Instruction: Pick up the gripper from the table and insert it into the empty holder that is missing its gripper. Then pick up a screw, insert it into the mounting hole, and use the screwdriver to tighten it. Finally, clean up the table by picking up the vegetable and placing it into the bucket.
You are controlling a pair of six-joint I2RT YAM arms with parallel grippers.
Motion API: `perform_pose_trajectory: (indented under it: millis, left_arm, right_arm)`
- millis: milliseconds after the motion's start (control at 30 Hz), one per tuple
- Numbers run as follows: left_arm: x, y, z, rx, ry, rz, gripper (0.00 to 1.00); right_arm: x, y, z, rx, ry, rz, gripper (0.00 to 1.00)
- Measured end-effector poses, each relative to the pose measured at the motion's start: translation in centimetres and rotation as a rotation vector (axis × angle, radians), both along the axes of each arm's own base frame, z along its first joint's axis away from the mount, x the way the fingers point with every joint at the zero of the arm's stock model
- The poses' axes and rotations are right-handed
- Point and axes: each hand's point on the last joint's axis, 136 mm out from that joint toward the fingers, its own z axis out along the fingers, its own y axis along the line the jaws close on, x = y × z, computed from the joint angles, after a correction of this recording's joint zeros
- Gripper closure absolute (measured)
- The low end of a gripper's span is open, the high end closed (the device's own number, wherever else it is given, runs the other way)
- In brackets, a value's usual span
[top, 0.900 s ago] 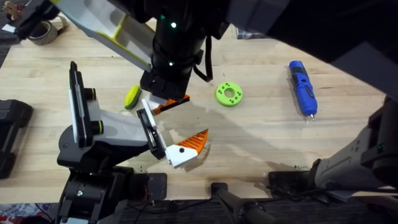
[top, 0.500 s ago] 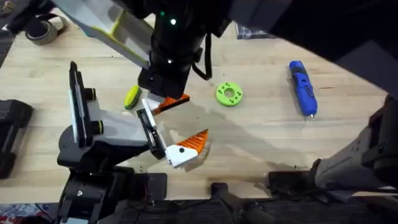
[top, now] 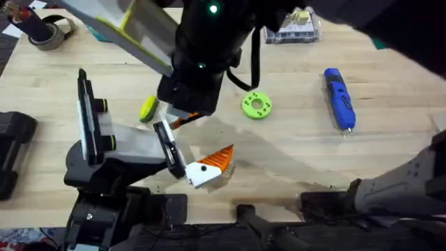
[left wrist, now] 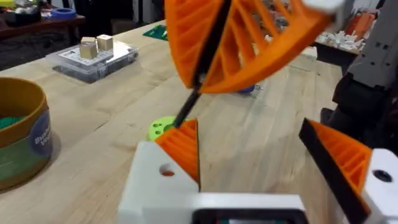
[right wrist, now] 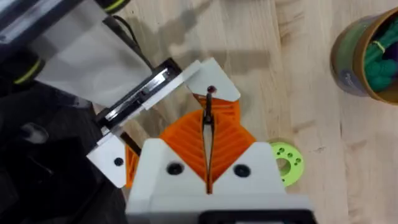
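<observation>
The table carries the grey mechanism at near left, its holder a slim plate slanting toward the middle. The right gripper, closed with 2 pads pinching a thin dark screw, hangs just beyond the holder's far end. Line the screw up with the hole in the finger's white base and slide it in slowly, without twisting. The left gripper waits nearby, spread wide and holding nothing.
</observation>
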Motion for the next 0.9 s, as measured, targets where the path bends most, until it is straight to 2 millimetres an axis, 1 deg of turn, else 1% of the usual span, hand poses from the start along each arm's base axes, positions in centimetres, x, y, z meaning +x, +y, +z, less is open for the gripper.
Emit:
perform_pose_trajectory:
  millis: [267,400,433,467,900]
  left_arm:
    - [0.0,0.0,0.0,0.000,0.000,0.000,0.014]
    - [0.0,0.0,0.0,0.000,0.000,0.000,0.013]
    - [0.0,0.0,0.0,0.000,0.000,0.000,0.013]
    - [0.0,0.0,0.0,0.000,0.000,0.000,0.013]
    - [0.0,0.0,0.0,0.000,0.000,0.000,0.015]
  right_arm:
    - [-0.1,-0.2,-0.6,-0.026,0.015,0.000,0.989]
    - [-0.1,-0.1,-1.7,-0.058,0.034,0.000,0.989]
    - [0.0,0.0,-2.4,-0.076,0.044,0.000,0.989]
    - [0.0,0.0,-2.5,-0.079,0.046,0.000,0.989]
    - [0.0,0.0,-2.6,-0.082,0.047,-0.001,0.989]
